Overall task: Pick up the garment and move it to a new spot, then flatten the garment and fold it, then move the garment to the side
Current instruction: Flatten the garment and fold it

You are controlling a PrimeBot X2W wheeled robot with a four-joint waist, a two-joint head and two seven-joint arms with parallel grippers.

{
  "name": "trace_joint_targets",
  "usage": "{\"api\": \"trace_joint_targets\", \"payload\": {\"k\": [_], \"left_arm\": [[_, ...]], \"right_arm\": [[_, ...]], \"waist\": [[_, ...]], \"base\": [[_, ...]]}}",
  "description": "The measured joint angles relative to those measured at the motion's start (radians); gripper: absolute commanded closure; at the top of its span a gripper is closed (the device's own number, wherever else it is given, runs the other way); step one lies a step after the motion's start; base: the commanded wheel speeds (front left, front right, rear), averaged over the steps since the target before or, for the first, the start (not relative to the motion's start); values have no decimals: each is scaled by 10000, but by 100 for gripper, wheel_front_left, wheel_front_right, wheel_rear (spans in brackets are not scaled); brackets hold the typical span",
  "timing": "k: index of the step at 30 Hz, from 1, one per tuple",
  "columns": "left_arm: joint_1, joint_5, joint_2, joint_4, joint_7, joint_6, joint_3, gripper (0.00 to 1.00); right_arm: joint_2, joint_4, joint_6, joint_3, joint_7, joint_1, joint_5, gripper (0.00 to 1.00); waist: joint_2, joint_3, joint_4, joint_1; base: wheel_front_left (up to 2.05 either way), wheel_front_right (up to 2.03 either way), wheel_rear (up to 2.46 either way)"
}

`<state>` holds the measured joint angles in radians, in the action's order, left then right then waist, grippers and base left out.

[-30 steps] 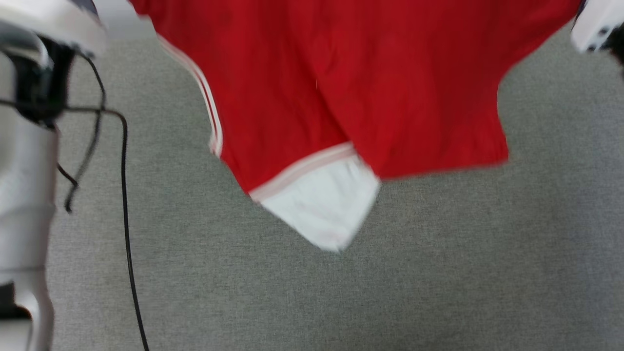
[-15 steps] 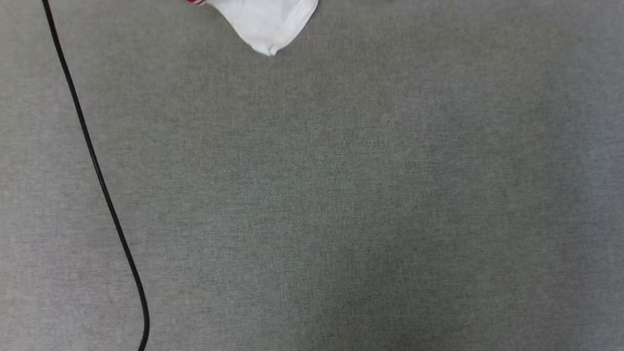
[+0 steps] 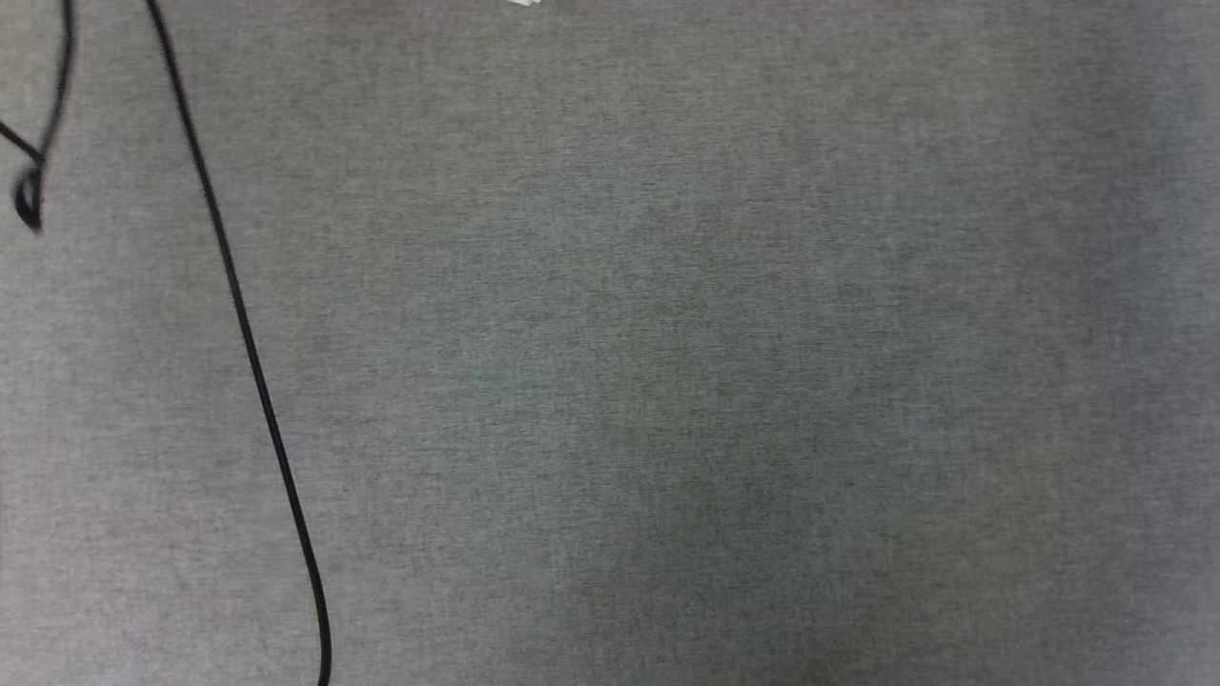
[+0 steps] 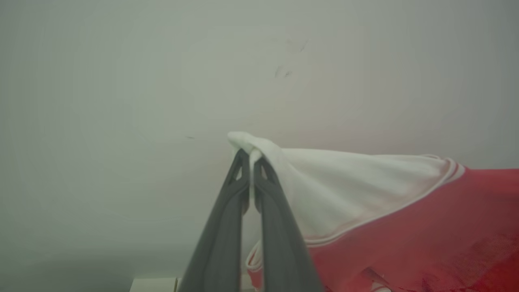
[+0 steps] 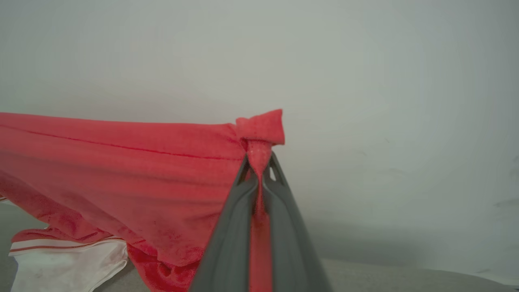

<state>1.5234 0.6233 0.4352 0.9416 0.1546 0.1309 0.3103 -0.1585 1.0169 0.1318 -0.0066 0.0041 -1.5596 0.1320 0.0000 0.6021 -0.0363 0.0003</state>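
Note:
The garment (image 4: 405, 219) is a red shirt with white sleeves and striped trim, held up off the grey surface. In the left wrist view my left gripper (image 4: 249, 156) is shut on the edge of a white sleeve, and the cloth runs off to the right. In the right wrist view my right gripper (image 5: 259, 160) is shut on a bunched red corner of the garment (image 5: 121, 170), which stretches away to the left with a white sleeve hanging low. A tiny white tip of the garment (image 3: 522, 3) touches the top edge of the head view.
A grey cloth-covered surface (image 3: 667, 381) spreads across the head view. A black cable (image 3: 250, 343) runs down its left side, with a second looped cable (image 3: 33, 181) at the far left. A pale wall (image 4: 162, 81) stands behind both grippers.
The head view has swung, so the red garment slid up and out of the picture, leaving just a white tip at the top edge. The cable shifted with the view.

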Motion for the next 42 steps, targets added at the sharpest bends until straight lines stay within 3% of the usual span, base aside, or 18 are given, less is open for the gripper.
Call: {"api": "trace_joint_targets", "payload": {"k": [10,21,24,31,42], "left_arm": [[-2792,2033,-81,-384,514,0,1269,100],[-7125,2995,48,-1356,1039,0,2077,100],[-8682,2840,40,-1956,1053,-31,1680,100],[-11191,2366,38,-3281,1053,-581,1174,100],[-14544,2909,359,-5576,840,-1712,897,100]], "right_arm": [[-19,1160,-2,1030,-861,2043,704,100],[-382,884,-4,2293,-1904,5886,2079,100],[-692,274,-2,2830,-1914,7462,2690,100],[-1170,-1206,0,3275,-1822,9722,3394,100],[-1396,-4086,2,2326,-1070,13658,3590,100]], "waist": [[0,-386,242,-2],[0,-2074,493,-4],[0,-3047,585,-6],[1,-4367,680,-7],[1,-5718,868,-7]], "base": [[0,0,0],[0,0,0],[0,0,0],[0,0,0],[0,0,0]]}}
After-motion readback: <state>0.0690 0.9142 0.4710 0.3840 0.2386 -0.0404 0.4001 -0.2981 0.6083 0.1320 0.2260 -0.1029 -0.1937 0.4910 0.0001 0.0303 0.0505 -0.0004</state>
